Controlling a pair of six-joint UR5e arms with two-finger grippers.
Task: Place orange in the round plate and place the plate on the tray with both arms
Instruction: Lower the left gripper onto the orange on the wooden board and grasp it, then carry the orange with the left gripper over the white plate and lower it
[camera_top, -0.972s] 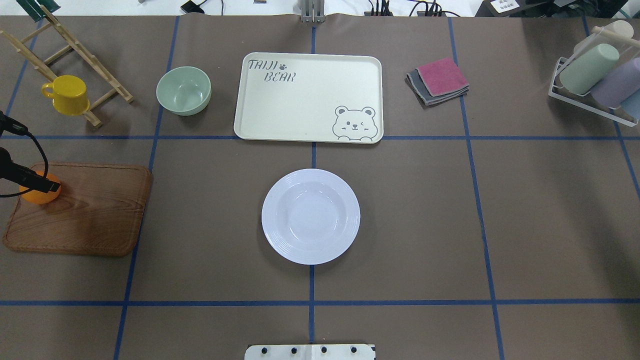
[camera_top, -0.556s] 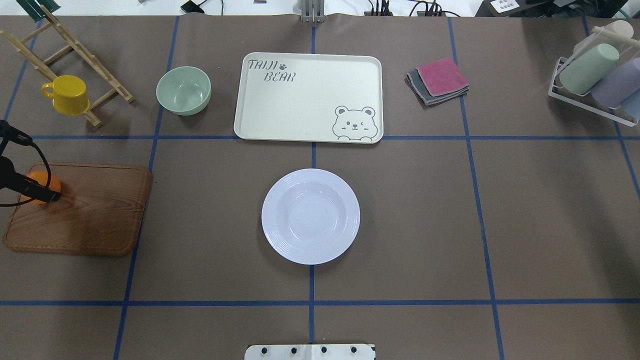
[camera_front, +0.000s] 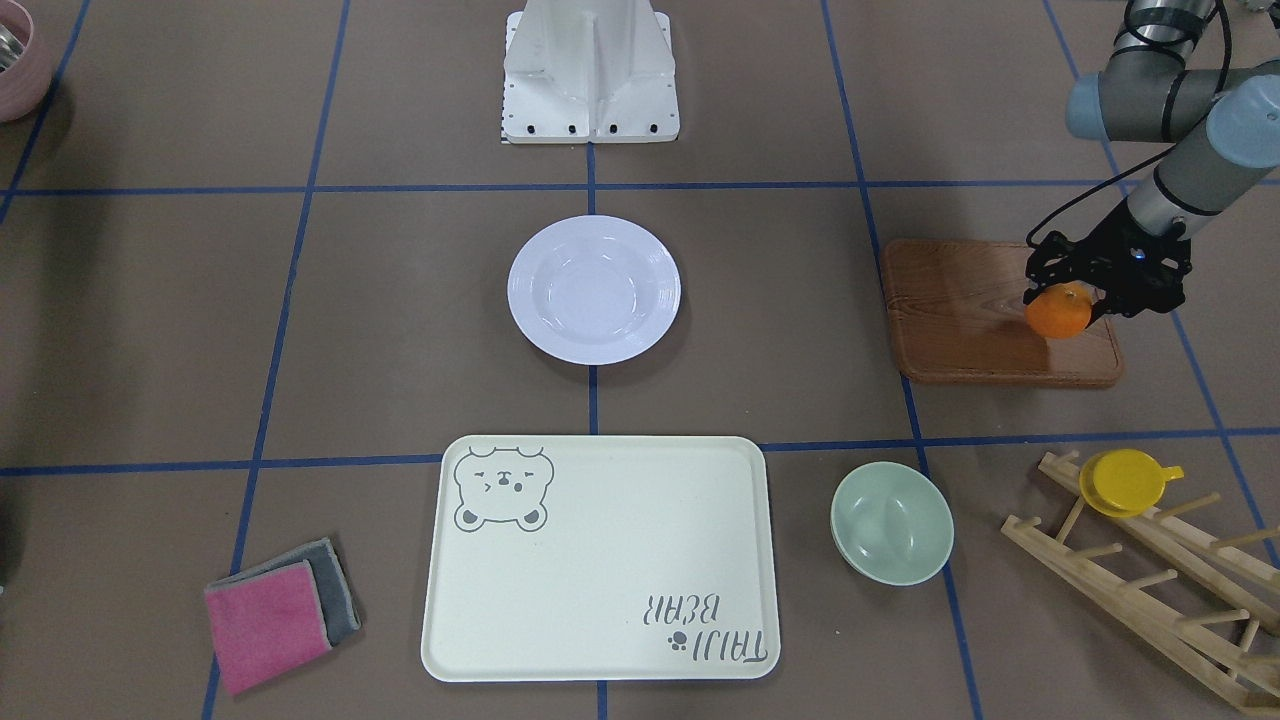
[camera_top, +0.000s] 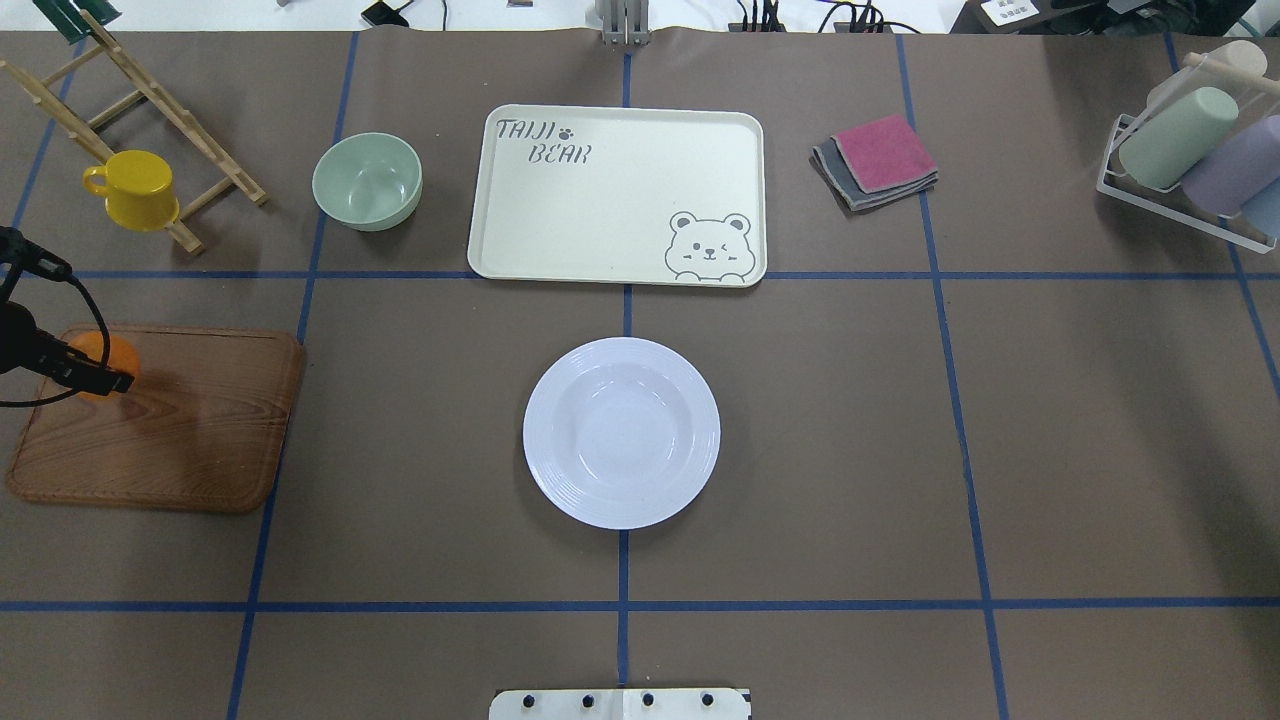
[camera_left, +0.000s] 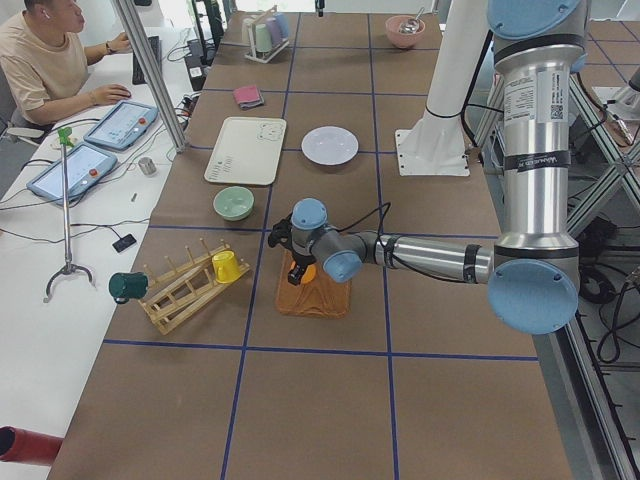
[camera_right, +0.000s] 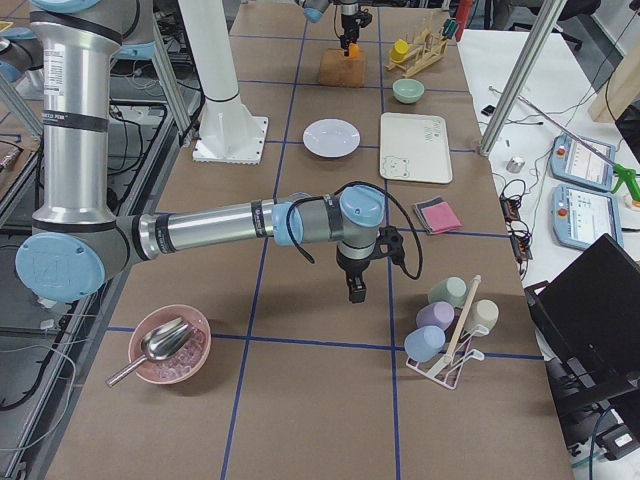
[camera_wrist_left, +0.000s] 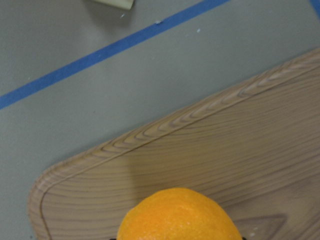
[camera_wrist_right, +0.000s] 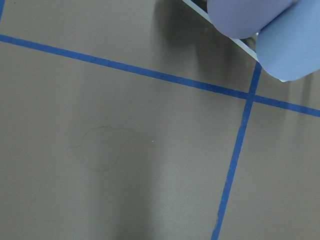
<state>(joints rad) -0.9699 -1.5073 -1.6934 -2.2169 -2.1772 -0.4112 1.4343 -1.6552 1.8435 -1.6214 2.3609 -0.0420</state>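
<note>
My left gripper (camera_front: 1078, 296) is shut on the orange (camera_front: 1058, 314) and holds it at the left part of the brown wooden board (camera_front: 960, 320). From overhead the orange (camera_top: 108, 350) shows partly behind the black fingers. It fills the bottom of the left wrist view (camera_wrist_left: 180, 216). The round white plate (camera_top: 621, 432) lies empty at the table's centre. Beyond it sits the cream tray (camera_top: 600, 200) with the bear drawing, also empty. My right gripper (camera_right: 355, 287) hangs over bare table near the cup rack; whether it is open or shut I cannot tell.
A pale green bowl (camera_top: 367, 181) stands left of the tray. A yellow cup (camera_top: 133, 188) hangs on a wooden rack (camera_top: 150, 95) at the far left. Folded cloths (camera_top: 875, 160) lie right of the tray, and a rack of cups (camera_top: 1190, 150) is at the far right.
The left gripper has closed on the orange and moved it slightly to the right. The plate and tray have not moved.
</note>
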